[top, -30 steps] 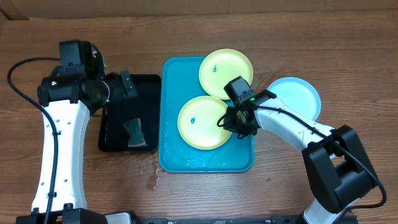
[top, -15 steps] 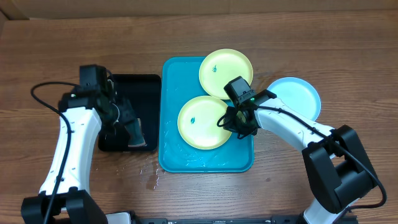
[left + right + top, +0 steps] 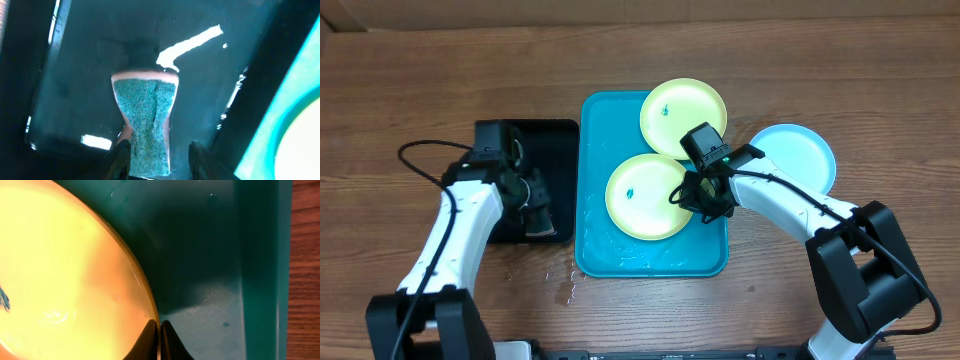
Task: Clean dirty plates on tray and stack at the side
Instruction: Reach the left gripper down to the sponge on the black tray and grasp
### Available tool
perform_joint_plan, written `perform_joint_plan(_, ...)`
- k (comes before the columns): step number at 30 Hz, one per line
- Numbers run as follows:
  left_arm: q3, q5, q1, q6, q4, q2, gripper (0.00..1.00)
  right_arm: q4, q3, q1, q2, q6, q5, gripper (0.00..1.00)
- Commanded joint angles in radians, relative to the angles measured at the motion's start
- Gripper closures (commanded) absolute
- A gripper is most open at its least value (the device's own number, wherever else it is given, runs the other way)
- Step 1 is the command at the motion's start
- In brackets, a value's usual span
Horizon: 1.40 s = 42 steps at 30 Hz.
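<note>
Firstly, right pincer [image 3: 160,334]: clenched on the rim of the near yellow-green plate [image 3: 642,195], at its right-hand edge; we see both tips meeting over that rim.
near yellow-green plate: lies inside the tray [image 3: 595,250], spreading leftward from the right pincer; a small dark mark sits near its middle.
far yellow-green plate [image 3: 683,118]: just beyond the right pincer, overhanging the tray's far rim; it meets the near yellow-green plate, and we cannot tell which lies on top.
blue plate [image 3: 800,155]: on the tabletop [image 3: 880,80], outside the tray, to the right of the right pincer and partly under its arm.
left pincer [image 3: 159,162]: low over the black tray [image 3: 555,135], one finger either side of the sponge [image 3: 145,110]; we cannot tell whether it grips.
sponge: green scouring face up, narrow-waisted, lying in the black tray and reaching away from the left pincer.
tray: turquoise, between the two pincers, just right of the black tray.
</note>
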Motion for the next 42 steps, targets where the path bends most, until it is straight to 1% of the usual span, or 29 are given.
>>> perform_joint_plan(1,-0.015,-0.039,-0.009,-0.032,0.012,0.047,0.6,0.006,0.018,-0.006,-0.014,0.002,0.017,0.96)
perform_joint_plan(7,-0.015,-0.032,-0.009,-0.032,0.014,0.127,0.61,0.007,0.018,-0.006,-0.014,0.002,0.014,0.96)
perform_joint_plan(10,-0.015,-0.023,-0.009,-0.031,0.014,0.146,0.67,0.007,0.018,-0.006,-0.014,0.002,0.014,0.96)
perform_joint_plan(11,-0.015,-0.004,-0.009,-0.031,0.01,0.148,0.71,0.007,0.018,-0.006,-0.014,0.002,0.014,0.96)
perform_joint_plan(12,-0.015,0.005,-0.009,-0.031,0.008,0.148,0.72,0.007,0.018,-0.006,-0.014,0.002,0.014,0.96)
perform_joint_plan(18,-0.015,0.008,-0.009,-0.031,-0.002,0.148,0.72,0.007,0.018,-0.006,-0.014,0.002,0.014,0.96)
perform_joint_plan(19,-0.015,0.008,-0.009,-0.031,-0.005,0.148,0.73,0.007,0.018,-0.006,-0.014,0.002,0.014,0.96)
perform_joint_plan(20,-0.015,0.008,-0.009,-0.031,-0.008,0.148,0.76,0.007,0.018,-0.006,-0.014,0.002,0.014,0.96)
perform_joint_plan(21,-0.015,0.003,-0.009,-0.031,-0.008,0.148,0.82,0.008,0.018,-0.006,-0.014,0.002,0.014,0.96)
perform_joint_plan(22,-0.015,-0.002,-0.009,-0.03,-0.009,0.148,0.94,0.008,0.018,-0.006,-0.014,0.002,0.014,0.96)
perform_joint_plan(23,-0.015,-0.008,-0.009,-0.021,-0.008,0.148,0.96,0.008,0.018,-0.006,-0.014,0.002,0.014,0.96)
perform_joint_plan(27,0.016,-0.01,-0.003,0.093,-0.018,0.142,0.96,0.008,0.018,-0.006,-0.014,0.002,0.014,0.96)
perform_joint_plan(32,0.156,-0.035,0.007,0.095,-0.076,0.132,0.96,0.007,0.018,-0.006,-0.014,0.001,0.014,0.96)
perform_joint_plan(35,0.234,-0.044,0.007,0.138,-0.11,0.132,0.96,0.007,0.018,-0.006,-0.014,0.001,0.014,0.95)
perform_joint_plan(37,0.279,-0.05,0.007,0.174,-0.132,0.132,0.96,0.007,0.018,-0.006,-0.014,0.001,0.014,0.93)
perform_joint_plan(38,0.3,-0.06,0.007,0.18,-0.144,0.132,0.96,0.007,0.018,-0.006,-0.014,0.001,0.014,0.9)
perform_joint_plan(41,0.345,-0.104,0.007,0.19,-0.161,0.132,0.96,0.007,0.018,-0.006,-0.014,0.001,0.014,0.87)
perform_joint_plan(42,0.361,-0.118,0.007,0.217,-0.162,0.132,0.96,0.007,0.018,-0.006,-0.014,0.001,0.014,0.85)
